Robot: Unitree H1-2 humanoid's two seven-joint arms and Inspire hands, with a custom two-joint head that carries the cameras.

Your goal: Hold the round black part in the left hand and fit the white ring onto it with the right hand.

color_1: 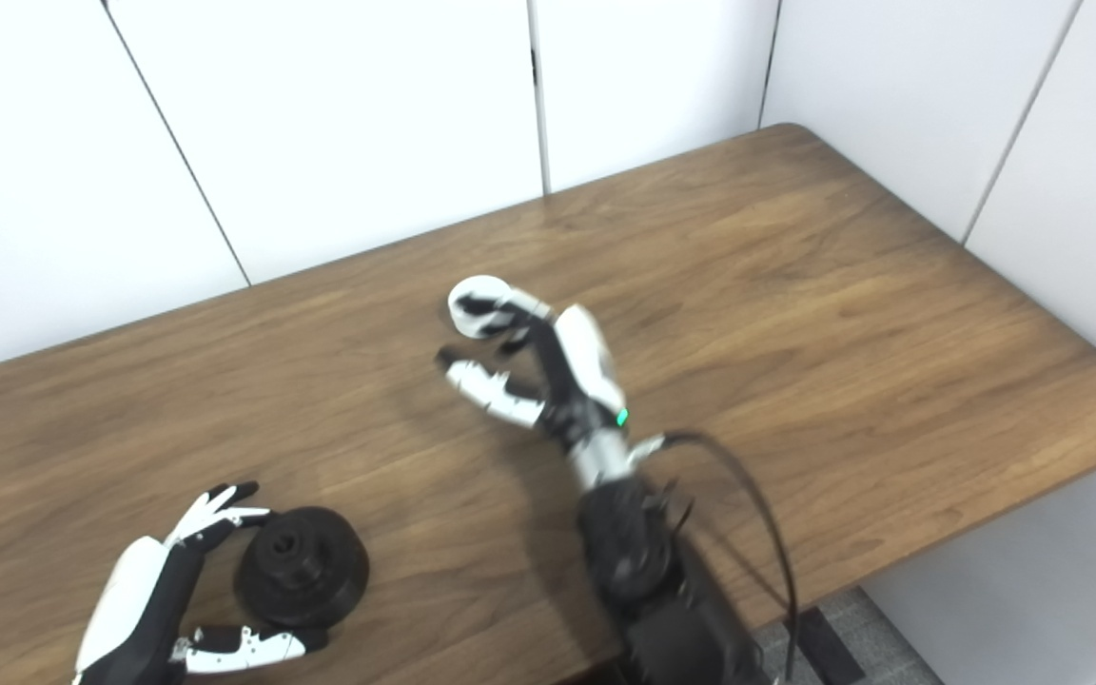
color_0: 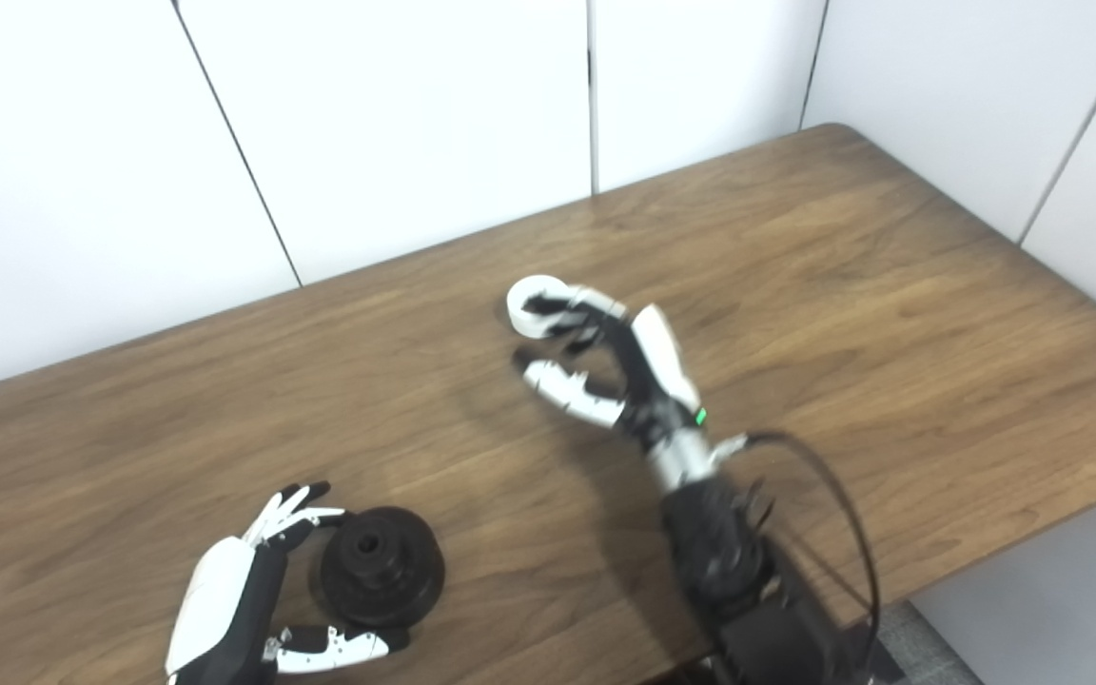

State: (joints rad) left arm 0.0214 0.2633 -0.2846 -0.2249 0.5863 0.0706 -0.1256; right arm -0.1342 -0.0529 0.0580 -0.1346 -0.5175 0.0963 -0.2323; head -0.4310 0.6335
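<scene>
The round black part (color_0: 382, 566) lies flat on the wooden table (color_0: 890, 314) near its front left edge. My left hand (color_0: 234, 599) is cupped around the part's left side, fingertips (color_0: 305, 514) at its upper rim and thumb by its lower rim; the fingers are spread and no firm grip shows. Farther back, at mid-table, lies the white ring (color_0: 531, 303). My right hand (color_0: 605, 357) reaches over it: the fingers (color_0: 567, 309) rest across the ring, while the thumb (color_0: 567, 388) stands apart below it, off the ring.
White wall panels (color_0: 396, 114) rise just behind the table's far edge. The table's right end stands against white wall panels too; its front edge drops off to the floor (color_0: 1033, 590). A black cable (color_0: 843, 514) loops off my right forearm.
</scene>
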